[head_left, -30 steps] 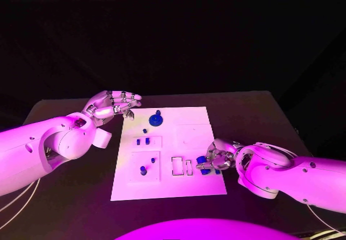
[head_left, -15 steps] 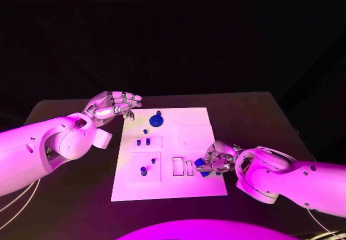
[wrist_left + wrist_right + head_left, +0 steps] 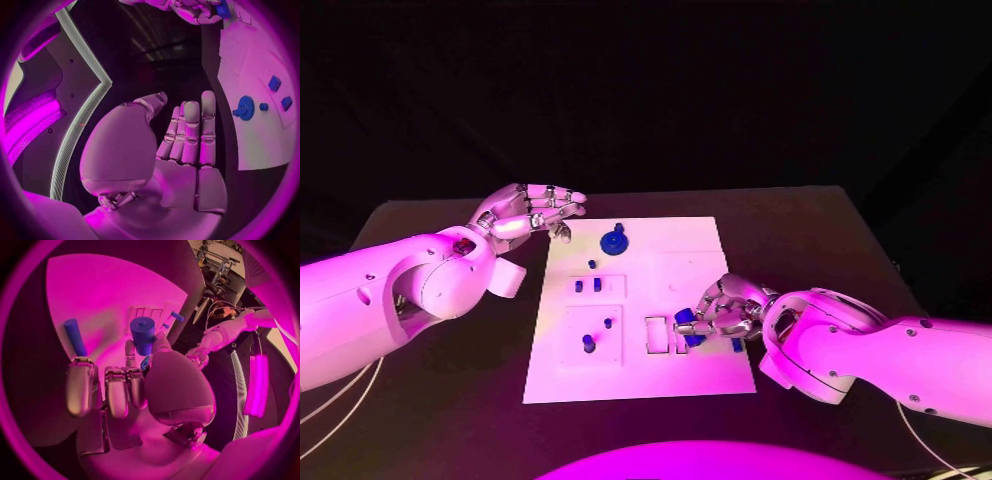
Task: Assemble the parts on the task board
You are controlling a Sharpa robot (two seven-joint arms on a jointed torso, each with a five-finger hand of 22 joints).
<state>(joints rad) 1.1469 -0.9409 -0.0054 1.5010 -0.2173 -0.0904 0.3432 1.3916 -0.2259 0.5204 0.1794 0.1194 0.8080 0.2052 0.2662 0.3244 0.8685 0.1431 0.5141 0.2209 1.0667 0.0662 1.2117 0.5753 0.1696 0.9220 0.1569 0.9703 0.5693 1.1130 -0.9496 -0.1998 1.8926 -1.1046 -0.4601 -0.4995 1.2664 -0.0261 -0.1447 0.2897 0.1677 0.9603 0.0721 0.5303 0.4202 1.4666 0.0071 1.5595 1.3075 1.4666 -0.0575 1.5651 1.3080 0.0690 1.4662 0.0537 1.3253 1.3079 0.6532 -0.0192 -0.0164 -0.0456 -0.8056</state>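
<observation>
A black table (image 3: 444,400) carries the white task board (image 3: 689,245) at frame centre. At the board's lower right, the right hand (image 3: 718,315) pinches a blue cylinder (image 3: 142,335). The left hand (image 3: 524,212) hovers at the board's upper-left corner, fingers loosely apart, holding nothing.

The task board (image 3: 689,260) lies mid-bench (image 3: 848,230) before me. My left hand (image 3: 524,212) hovers off its far left corner; my right hand (image 3: 721,312) sits over its near right part, holding a cylinder part (image 3: 685,317).
</observation>
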